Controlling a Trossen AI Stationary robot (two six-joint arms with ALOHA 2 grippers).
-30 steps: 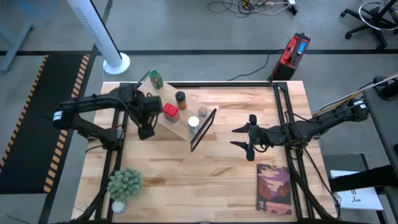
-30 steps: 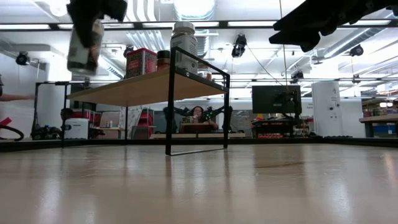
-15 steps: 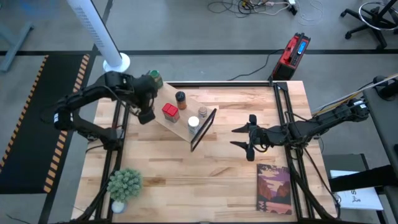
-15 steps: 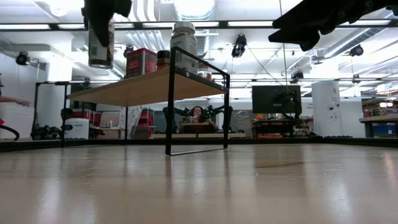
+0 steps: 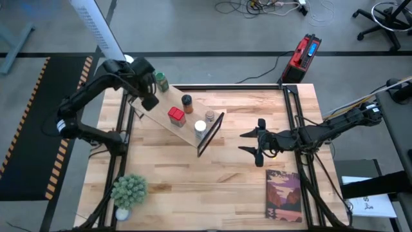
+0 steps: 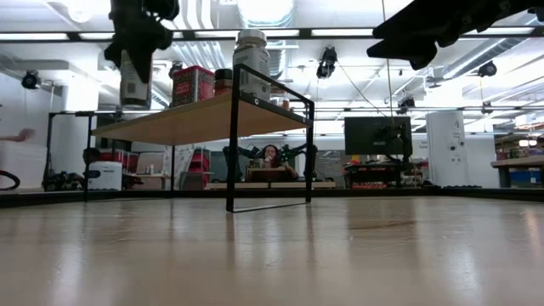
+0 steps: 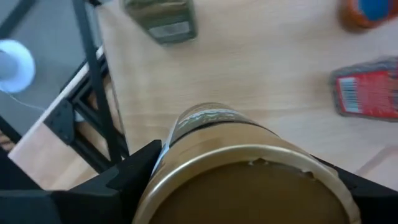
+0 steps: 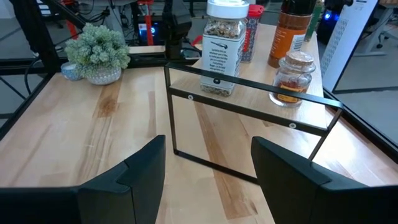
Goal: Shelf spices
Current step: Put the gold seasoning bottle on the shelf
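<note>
The shelf (image 5: 183, 115) is a pale plank with a black frame end (image 5: 210, 134). On it stand a green-lidded jar (image 5: 161, 82), a dark-lidded brown jar (image 5: 187, 102), a red tin (image 5: 176, 116), a white-lidded jar (image 5: 200, 127) and a small silvery-topped jar (image 5: 210, 116). My left gripper (image 5: 149, 101) is over the shelf's left end, shut on the tan-topped jar (image 7: 249, 180). My right gripper (image 5: 252, 144) hangs open and empty above the table, right of the shelf. My left gripper pinches the tan-topped jar between its two fingers (image 7: 134, 171), by its upper part near the lid (image 7: 186, 124). The fingers point down from above. The jar hangs upright below the gripper (image 6: 134, 76), just above the plank.
A potted plant (image 5: 129, 191) stands at the near left and a picture book (image 5: 283, 195) lies at the near right. Black rails (image 5: 295, 122) run along both table sides. Bare tabletop (image 5: 219, 167) lies in front of the shelf.
My left gripper has carried the tan-topped jar toward the table's far edge, from beside the red tin to the shelf's left end near the green-lidded jar. The jar, tilted at first, now hangs upright.
</note>
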